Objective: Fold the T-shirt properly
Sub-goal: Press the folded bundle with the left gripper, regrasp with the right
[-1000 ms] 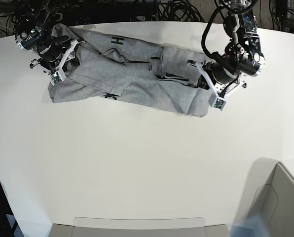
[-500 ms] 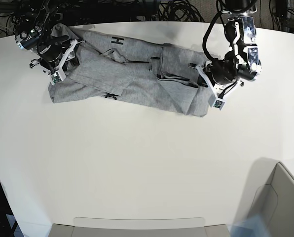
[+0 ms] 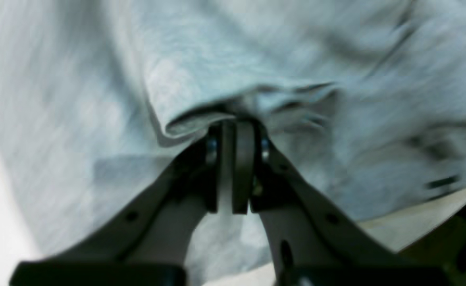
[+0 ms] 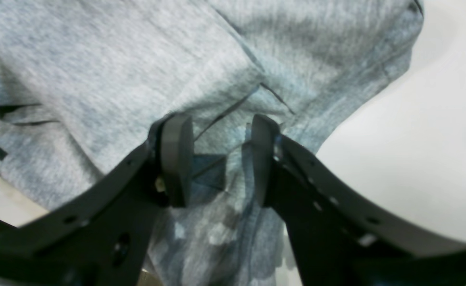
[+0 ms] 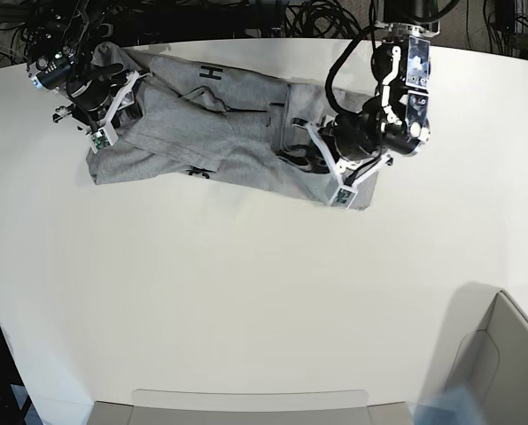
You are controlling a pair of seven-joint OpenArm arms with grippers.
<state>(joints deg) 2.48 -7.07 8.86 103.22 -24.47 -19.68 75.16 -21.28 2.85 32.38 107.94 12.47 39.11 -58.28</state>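
Note:
The heather-grey T-shirt (image 5: 220,142) lies rumpled across the back of the white table (image 5: 246,292), with black lettering (image 5: 211,73) showing near its far edge. My left gripper (image 5: 322,164) is over the shirt's right end. In the left wrist view that gripper (image 3: 233,127) is shut on a pinched fold of the T-shirt (image 3: 98,79). My right gripper (image 5: 120,111) sits at the shirt's left end. In the right wrist view its jaws (image 4: 219,159) stand apart over the T-shirt (image 4: 98,59), with fabric only beneath them.
A grey box (image 5: 494,363) stands at the front right corner. A flat grey tray (image 5: 246,407) lies along the front edge. Dark cables (image 5: 317,18) run behind the table's far edge.
My left arm has moved left across the table with a fold of the shirt's top layer in its grip, drawing that fold left while the shirt's right end stays in place. The right arm has stayed put.

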